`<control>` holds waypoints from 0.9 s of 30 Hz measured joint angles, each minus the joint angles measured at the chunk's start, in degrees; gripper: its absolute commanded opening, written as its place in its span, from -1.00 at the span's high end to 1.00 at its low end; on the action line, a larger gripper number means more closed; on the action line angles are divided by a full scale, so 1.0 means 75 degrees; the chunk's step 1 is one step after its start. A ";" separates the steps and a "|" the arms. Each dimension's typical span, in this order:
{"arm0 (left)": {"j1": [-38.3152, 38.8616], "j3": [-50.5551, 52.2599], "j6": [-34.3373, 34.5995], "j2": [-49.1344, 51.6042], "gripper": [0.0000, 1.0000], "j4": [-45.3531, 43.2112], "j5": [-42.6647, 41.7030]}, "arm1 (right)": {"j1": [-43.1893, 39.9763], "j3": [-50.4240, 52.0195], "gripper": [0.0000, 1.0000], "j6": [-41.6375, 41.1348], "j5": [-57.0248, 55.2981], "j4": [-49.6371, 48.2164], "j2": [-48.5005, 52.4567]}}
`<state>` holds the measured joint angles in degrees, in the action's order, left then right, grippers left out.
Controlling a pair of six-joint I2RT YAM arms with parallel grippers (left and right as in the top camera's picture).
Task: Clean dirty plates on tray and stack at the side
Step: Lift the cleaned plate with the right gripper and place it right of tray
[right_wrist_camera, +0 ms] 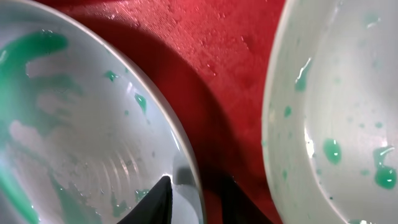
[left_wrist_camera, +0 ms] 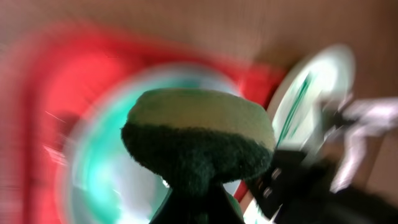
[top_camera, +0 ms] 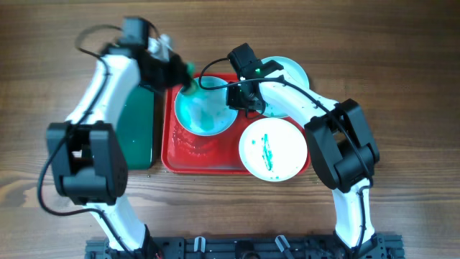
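Note:
The red tray [top_camera: 208, 160] holds a dirty plate smeared turquoise [top_camera: 205, 115] and a white plate with a green streak [top_camera: 273, 147]. A third plate [top_camera: 295, 72] sits at the tray's far right corner, partly hidden by my right arm. My left gripper [top_camera: 185, 78] is shut on a green and yellow sponge [left_wrist_camera: 196, 134] over the smeared plate's [left_wrist_camera: 99, 180] far edge. That view is blurred. My right gripper [top_camera: 241, 97] is part open around the smeared plate's right rim. In the right wrist view its fingers [right_wrist_camera: 196, 196] straddle that rim [right_wrist_camera: 186, 155], with a second plate [right_wrist_camera: 336, 93] beside it.
A narrower dark green tray [top_camera: 140, 129] lies left of the red tray, under my left arm. Wet red tray floor [right_wrist_camera: 211, 62] shows between the two plates. Bare wooden table [top_camera: 402, 57] surrounds the trays.

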<state>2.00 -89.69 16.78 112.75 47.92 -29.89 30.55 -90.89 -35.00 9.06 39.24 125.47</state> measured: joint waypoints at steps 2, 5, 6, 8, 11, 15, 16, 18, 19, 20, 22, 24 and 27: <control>-0.0358 -0.0498 0.0087 -0.0006 0.92 0.0533 0.0434 | -0.0003 0.0023 0.91 0.0099 0.0114 -0.0187 0.0000; -0.0781 -0.0784 0.0358 -0.0038 0.92 0.1518 0.1652 | -0.0017 0.0085 0.91 0.0283 0.0318 -0.0326 0.0029; -0.0851 -0.0784 0.0393 -0.0038 0.92 0.1696 0.1874 | -0.0029 0.0085 0.92 0.0306 0.0370 -0.0332 0.0029; -0.1081 -0.0781 0.0495 -0.0038 0.92 0.2122 0.2567 | -0.0044 0.0067 0.92 0.0513 0.0425 -0.0294 0.0029; -0.1221 -0.0781 0.0510 -0.0038 0.92 0.2238 0.2935 | -0.0020 0.0044 0.91 0.0662 0.0105 0.0064 -0.0137; -0.1236 -0.0781 0.0527 -0.0038 0.92 0.2229 0.3104 | 0.0268 0.0044 0.91 0.1300 -0.1641 0.0166 -0.1329; -0.1233 -0.0781 0.0527 -0.0038 0.92 0.2206 0.3118 | 0.0452 0.0035 0.91 0.1556 -0.2288 0.0157 -0.1725; -0.1236 -0.0781 0.0527 -0.0038 0.92 0.2180 0.3153 | 0.0807 -0.0009 0.92 0.1929 -0.3319 0.0160 -0.2066; -0.1236 -0.0781 0.0527 -0.0038 0.92 0.2180 0.3156 | 0.1096 -0.0047 0.91 0.2122 -0.3972 0.0169 -0.2139; -0.1233 -0.0781 0.0527 -0.0038 0.92 0.2180 0.3159 | 0.1448 -0.0050 0.92 0.2291 -0.4686 0.0219 -0.2145; -0.1233 -0.0781 0.0527 -0.0038 0.92 0.2159 0.3162 | 0.1950 -0.0044 0.92 0.2442 -0.5773 0.0277 -0.2127; -0.1233 -0.0781 0.0527 -0.0038 0.92 0.2122 0.3179 | 0.2483 -0.0044 0.94 0.2521 -0.7111 0.0277 -0.2127; -0.1233 -0.0781 0.0527 -0.0038 0.92 0.2113 0.3209 | 0.3165 -0.0044 0.92 0.2608 -0.8956 0.0277 -0.2127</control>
<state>-7.25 -95.55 20.73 112.46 63.77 -5.82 54.28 -91.22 -15.44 -58.11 41.32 109.51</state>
